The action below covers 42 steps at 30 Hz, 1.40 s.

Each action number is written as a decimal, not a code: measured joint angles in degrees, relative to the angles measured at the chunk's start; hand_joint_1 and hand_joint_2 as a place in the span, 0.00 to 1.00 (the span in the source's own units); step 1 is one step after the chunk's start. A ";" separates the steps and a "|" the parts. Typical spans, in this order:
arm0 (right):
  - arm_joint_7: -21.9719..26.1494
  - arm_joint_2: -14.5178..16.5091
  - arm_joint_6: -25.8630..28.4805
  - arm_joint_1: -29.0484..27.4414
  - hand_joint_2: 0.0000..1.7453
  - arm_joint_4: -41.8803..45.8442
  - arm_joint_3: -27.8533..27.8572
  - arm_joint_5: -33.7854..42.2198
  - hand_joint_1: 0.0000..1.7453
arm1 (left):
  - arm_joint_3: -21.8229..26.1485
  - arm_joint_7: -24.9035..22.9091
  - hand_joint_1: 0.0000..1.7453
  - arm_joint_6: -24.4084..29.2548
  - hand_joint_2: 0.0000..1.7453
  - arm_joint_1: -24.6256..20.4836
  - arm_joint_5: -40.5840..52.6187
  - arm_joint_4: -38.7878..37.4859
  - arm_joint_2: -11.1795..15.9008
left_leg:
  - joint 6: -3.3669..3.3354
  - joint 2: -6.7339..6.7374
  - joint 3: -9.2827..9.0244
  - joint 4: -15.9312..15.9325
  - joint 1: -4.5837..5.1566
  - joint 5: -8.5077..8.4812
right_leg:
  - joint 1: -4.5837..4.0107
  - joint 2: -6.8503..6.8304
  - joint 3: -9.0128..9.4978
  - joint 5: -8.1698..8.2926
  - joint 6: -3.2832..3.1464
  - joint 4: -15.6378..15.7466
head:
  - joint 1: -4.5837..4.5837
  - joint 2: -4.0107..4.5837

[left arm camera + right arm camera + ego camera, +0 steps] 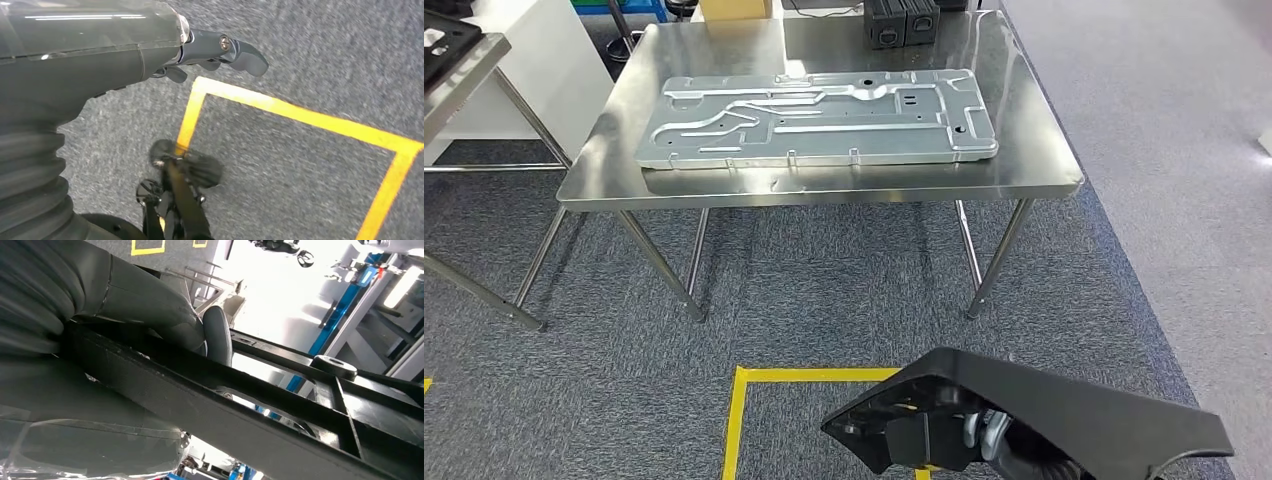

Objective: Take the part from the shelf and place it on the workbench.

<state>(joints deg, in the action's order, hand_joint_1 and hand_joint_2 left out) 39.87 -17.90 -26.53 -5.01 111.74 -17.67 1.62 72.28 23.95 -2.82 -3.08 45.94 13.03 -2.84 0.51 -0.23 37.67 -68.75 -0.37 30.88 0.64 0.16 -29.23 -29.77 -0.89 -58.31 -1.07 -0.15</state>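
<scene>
While the right hand grasped the black part low before the robot, the workbench stood well ahead — carrying was in hand; next, approach and lower. Left hand hung free, fingers apart.

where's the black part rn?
Head view, bottom right: the black part is in the right hand, above the carpet beside the yellow floor tape, short of the steel workbench.
</scene>
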 joint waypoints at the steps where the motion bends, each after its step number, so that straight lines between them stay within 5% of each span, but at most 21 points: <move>1: 0.00 0.33 0.45 -0.42 1.00 0.36 -0.04 -0.37 1.00 | 0.09 0.01 0.00 -0.02 1.00 0.03 0.00 0.00 0.01 | -0.38 0.01 -1.07 3.72 0.17 -2.72 | -0.06 0.00 0.70 -0.50 0.11 0.02 | -0.03 0.01; 3: 0.01 0.90 1.43 -1.01 1.00 0.86 -0.20 -1.00 1.00 | 0.28 0.03 0.00 -0.05 1.00 0.03 0.01 0.00 0.00 | -0.99 0.05 -2.51 8.45 0.64 -4.88 | -0.11 0.10 1.58 -1.35 0.64 0.27 | -0.01 0.01; 8: 0.04 1.97 4.04 -2.30 1.00 2.20 -1.07 -2.37 1.00 | 0.54 0.13 0.00 -0.07 1.00 0.07 0.20 0.00 -0.05 | -2.71 -0.15 -5.91 11.04 0.50 -4.66 | 0.02 0.14 1.80 -1.52 2.25 -3.64 | 0.10 0.01; 11: 0.10 2.13 5.68 -3.06 1.00 2.80 -1.84 -2.92 1.00 | 0.55 0.16 0.00 -0.11 1.00 -0.15 0.49 0.00 -0.07 | -3.15 -0.17 -7.50 11.36 0.42 -3.55 | 0.17 0.13 -5.08 -5.18 2.94 -13.28 | -0.14 0.00; 13: 0.09 2.16 6.63 -3.92 1.00 3.07 -2.23 -3.14 1.00 | 0.55 0.16 0.00 -0.19 1.00 -0.04 0.73 0.00 -0.08 | -2.96 -0.31 -8.57 11.35 0.37 -2.45 | 0.27 0.09 -9.04 -6.79 3.33 -16.08 | -0.16 0.00; 15: 0.07 2.16 7.43 -4.74 1.00 3.54 -2.57 -3.21 1.00 | 0.55 0.16 0.00 -0.24 1.00 0.10 0.87 0.00 -0.11 | -2.59 -0.40 -10.31 11.34 0.25 -1.10 | 0.31 0.02 -9.61 -4.07 3.44 -12.13 | -0.17 0.00; 18: 0.07 2.19 8.45 -5.77 1.00 4.28 -3.24 -3.30 1.00 | 0.55 0.15 0.00 -0.26 1.00 0.03 0.97 0.00 -0.17 | -1.74 -0.35 -12.41 11.37 0.25 1.18 | 0.08 -0.33 -8.39 4.04 2.63 -3.26 | -0.13 0.00; 19: 0.04 2.20 8.76 -6.06 1.00 4.55 -3.44 -3.31 1.00 | 0.54 0.16 0.00 -0.27 1.00 -0.05 1.01 0.00 -0.17 | -1.36 -0.28 -13.00 11.45 0.33 1.64 | -0.03 -0.34 -8.23 5.22 2.12 -2.10 | -0.10 0.00; 21: 0.00 2.20 9.09 -6.38 1.00 5.20 -3.74 -3.22 1.00 | 0.53 0.16 0.00 -0.28 1.00 -0.26 1.07 0.00 -0.13 | -0.56 -0.18 -13.69 11.07 0.45 1.54 | -0.08 -0.09 -7.33 4.67 1.10 -1.61 | 0.00 0.00; 23: 0.02 2.19 9.12 -6.51 1.00 5.77 -3.99 -3.03 1.00 | 0.52 0.17 0.00 -0.30 1.00 -0.41 1.12 -0.02 -0.11 | 0.00 -0.14 -12.29 7.25 0.39 0.45 | 0.15 0.01 -5.54 3.92 0.25 -0.94 | 0.17 0.00; 25: 0.04 2.19 9.05 -6.62 1.00 6.09 -4.20 -2.92 1.00 | 0.51 0.16 0.00 -0.32 1.00 -0.54 1.26 -0.03 -0.16 | 0.44 -0.11 -7.81 0.13 0.19 1.16 | 0.22 -0.05 -3.66 2.73 -0.21 -0.48 | 0.43 0.00; 27: 0.04 2.19 9.03 -6.80 1.00 6.22 -4.31 -2.91 1.00 | 0.51 0.16 0.00 -0.32 1.00 -0.40 1.38 -0.04 -0.18 | 0.74 -0.09 -2.85 -5.25 0.08 4.89 | 0.20 0.03 -1.96 1.31 -0.29 -0.30 | 0.59 0.00; 29: 0.04 2.19 9.17 -7.11 1.00 6.43 -4.38 -3.02 1.00 | 0.52 0.16 0.00 -0.33 1.00 -0.15 1.43 -0.04 -0.18 | 0.71 -0.09 0.01 -5.19 0.06 7.75 | 0.20 0.16 0.12 -0.31 -0.23 -0.24 | 0.65 0.00; 30: 0.04 2.19 9.30 -7.22 1.00 6.58 -4.44 -3.14 1.00 | 0.52 0.16 0.00 -0.33 1.00 -0.06 1.46 -0.04 -0.18 | 0.56 -0.09 0.53 -3.00 0.07 6.97 | 0.19 0.19 1.31 -1.22 -0.15 -0.21 | 0.68 0.00; 31: 0.04 2.19 9.46 -7.30 1.00 6.74 -4.51 -3.30 1.00 | 0.52 0.16 0.00 -0.33 1.00 0.02 1.50 -0.04 -0.18 | 0.28 -0.07 0.75 0.09 0.09 4.31 | 0.18 0.20 2.45 -2.17 -0.05 -0.18 | 0.70 0.00; 33: 0.04 2.19 9.91 -7.43 1.00 6.93 -4.66 -3.73 1.00 | 0.52 0.15 0.00 -0.33 1.00 0.23 1.58 -0.04 -0.18 | -0.32 -0.06 0.77 5.63 0.37 -3.63 | 0.08 0.35 4.31 -3.89 0.40 -0.22 | 0.73 0.01; 35: 0.01 2.18 10.83 -7.60 1.00 7.27 -4.79 -4.29 1.00 | 0.52 0.15 0.00 -0.33 1.00 0.27 1.66 -0.04 -0.18 | -0.88 -0.07 0.25 7.47 0.75 -7.29 | 0.04 0.61 5.58 -4.84 1.20 -0.09 | 0.74 0.01; 37: -0.01 2.08 12.40 -7.51 1.00 7.97 -4.90 -4.74 1.00 | 0.52 0.18 0.00 -0.34 1.00 -0.05 1.84 -0.04 -0.19 | -1.49 -0.15 -1.07 8.12 0.76 -6.92 | 0.11 0.64 5.52 -3.95 1.98 -1.50 | 0.74 0.00; 39: 0.03 1.85 14.30 -7.07 1.00 8.71 -4.90 -4.87 1.00 | 0.51 0.23 0.00 -0.41 1.00 -0.38 2.01 -0.04 -0.19 | -2.08 -0.19 -2.40 9.35 0.54 -6.73 | 0.14 0.43 2.70 -2.41 2.44 -6.54 | 0.72 0.00; 40: 0.05 1.64 15.23 -6.71 1.00 9.05 -4.76 -4.84 1.00 | 0.51 0.28 0.00 -0.49 1.00 -0.46 2.05 -0.04 -0.19 | -2.31 -0.18 -3.03 9.85 0.46 -6.45 | 0.15 0.31 0.31 -2.96 2.57 -9.88 | 0.72 0.00; 42: 0.07 1.22 16.67 -5.33 1.00 9.54 -4.09 -4.59 1.00 | 0.51 0.49 0.00 -0.73 1.00 -0.51 2.26 -0.04 -0.19 | -2.64 -0.18 -4.12 10.21 0.49 -5.58 | 0.13 0.23 -4.43 -6.61 2.76 -14.87 | 0.73 0.00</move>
<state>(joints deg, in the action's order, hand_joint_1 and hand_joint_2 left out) 39.94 -16.68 -9.86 -10.34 121.28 -21.75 -2.97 72.78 24.44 -3.55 -3.59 48.20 12.98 -3.02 -2.14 -0.40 33.55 -58.53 0.12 25.30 0.77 0.39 -33.66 -36.38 1.87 -73.19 -0.34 -0.15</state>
